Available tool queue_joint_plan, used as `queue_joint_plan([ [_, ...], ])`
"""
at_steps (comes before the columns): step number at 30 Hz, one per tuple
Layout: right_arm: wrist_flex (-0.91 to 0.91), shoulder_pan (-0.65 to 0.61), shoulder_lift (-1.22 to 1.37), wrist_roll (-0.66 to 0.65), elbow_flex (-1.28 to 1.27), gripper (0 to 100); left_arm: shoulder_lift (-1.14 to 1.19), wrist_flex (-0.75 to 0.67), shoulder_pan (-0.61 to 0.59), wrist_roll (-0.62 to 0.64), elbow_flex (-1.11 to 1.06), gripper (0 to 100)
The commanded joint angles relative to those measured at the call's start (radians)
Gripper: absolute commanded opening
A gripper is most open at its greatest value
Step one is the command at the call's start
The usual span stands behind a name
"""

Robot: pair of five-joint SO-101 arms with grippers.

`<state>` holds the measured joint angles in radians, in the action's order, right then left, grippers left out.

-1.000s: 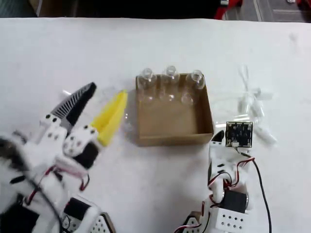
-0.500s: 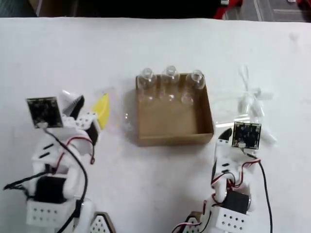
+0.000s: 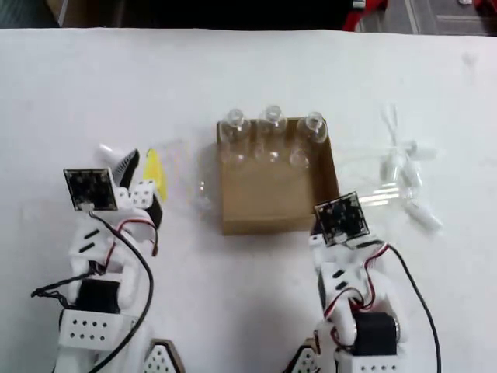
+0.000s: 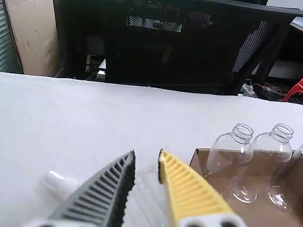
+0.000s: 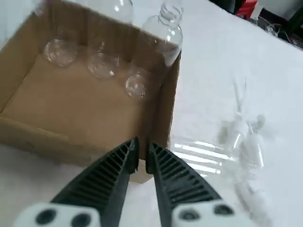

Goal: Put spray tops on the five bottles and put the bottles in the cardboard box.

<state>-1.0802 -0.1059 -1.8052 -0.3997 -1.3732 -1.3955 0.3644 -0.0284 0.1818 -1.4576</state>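
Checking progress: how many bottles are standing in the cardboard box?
3, uncapped, lined along the cardboard box's far wall: left bottle, middle bottle, right bottle. None look hidden.

Bright, even overhead light. White table [image 3: 248,70] near blown out in the high view. Glare streaks on clear bottles [image 3: 272,124]. Soft shadow inside box [image 3: 268,221]. Room [image 4: 156,52] behind is dark.

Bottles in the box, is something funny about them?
Yes. The three bottles standing in the cardboard box have open necks and no spray tops. The spray tops lie in a loose heap on the table beside the box, and another clear bottle lies on its side near them.
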Motion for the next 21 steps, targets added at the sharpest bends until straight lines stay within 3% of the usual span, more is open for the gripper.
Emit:
queue_joint_plan([
  [1, -0.012, -0.024, 0.012, -0.011, 0.092, 1.7, -0.008, -0.021, -0.007, 0.044, 0.006, 8],
  [8, -0.01, -0.124, 0.107, 0.009, 0.186, 1.7, 0.001, 0.072, 0.021, 0.035, 0.058, 8],
  [12, -0.004, -0.173, 0.349, 0.087, 0.353, 1.7, 0.13, 0.066, 0.045, 0.005, 0.107, 8],
  [21, -0.013, -0.171, 0.86, 0.081, 0.551, 1.7, 0.504, 0.04, 0.007, 0.061, 0.262, 8],
])
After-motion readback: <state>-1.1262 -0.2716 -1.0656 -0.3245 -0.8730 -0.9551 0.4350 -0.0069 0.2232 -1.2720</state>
